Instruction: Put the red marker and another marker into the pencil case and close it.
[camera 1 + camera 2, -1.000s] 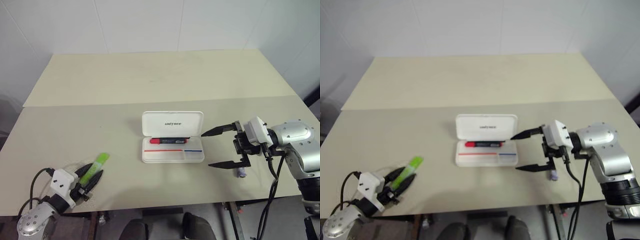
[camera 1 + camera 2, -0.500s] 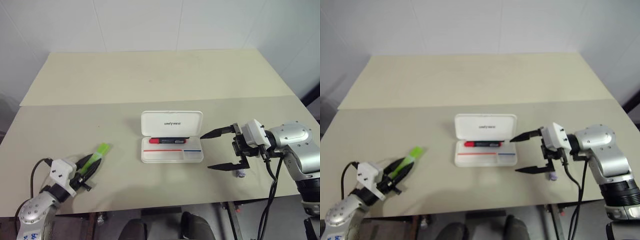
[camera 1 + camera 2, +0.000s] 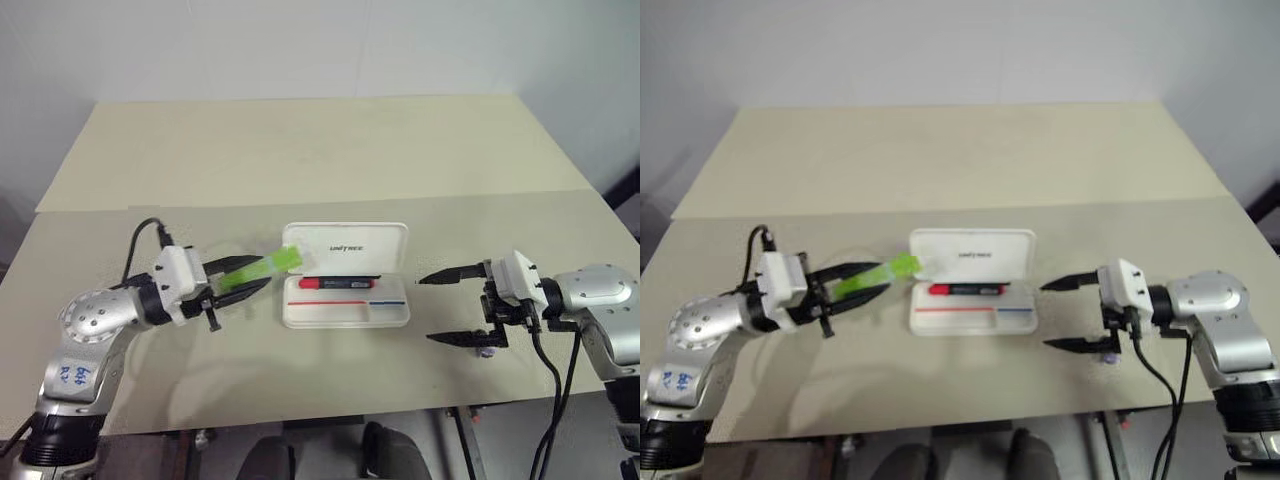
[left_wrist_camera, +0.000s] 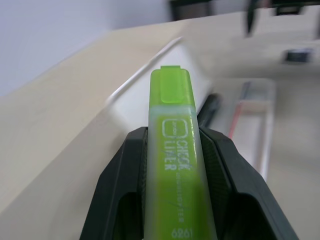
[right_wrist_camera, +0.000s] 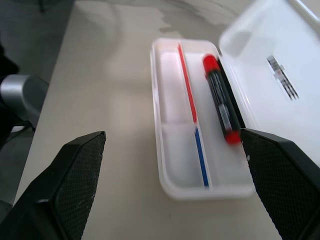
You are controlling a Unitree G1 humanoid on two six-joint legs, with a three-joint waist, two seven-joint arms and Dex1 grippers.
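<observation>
Your left fingers [image 4: 220,170] are clamped on the green highlighter [image 3: 258,271] — the left gripper [image 3: 240,285] holds it by the body, roughly level, clear of the counter [image 3: 300,160], with the free end reaching to the left edge of the pencil case's raised lid. In the left wrist view the highlighter points along the fingers toward the open tray.

Your right fingers [image 5: 75,170] are spread wide and hold nothing. The right gripper [image 3: 455,308] hangs just off the case's right end, pointing at it. A small purple-grey stub [image 3: 486,349] lies on the counter under that gripper, apart from the case.

The case sits open mid-counter, lid tipped back. The red marker [image 3: 337,283] already lies in the tray's rear compartment, against the hinge side. The front compartment by the red and blue lines looks empty.

Step in hand, as I read it: carrying the second marker in. Half the loading is done.

Next move calls for:
- bringing the highlighter over the tray and turning it parallel to the long side — it looks about as long as the red marker, so an angled drop could leave it propped on the rim
- lowering before release
- then closing the lid; the right gripper is placed to steady the case or fold the lid.
</observation>
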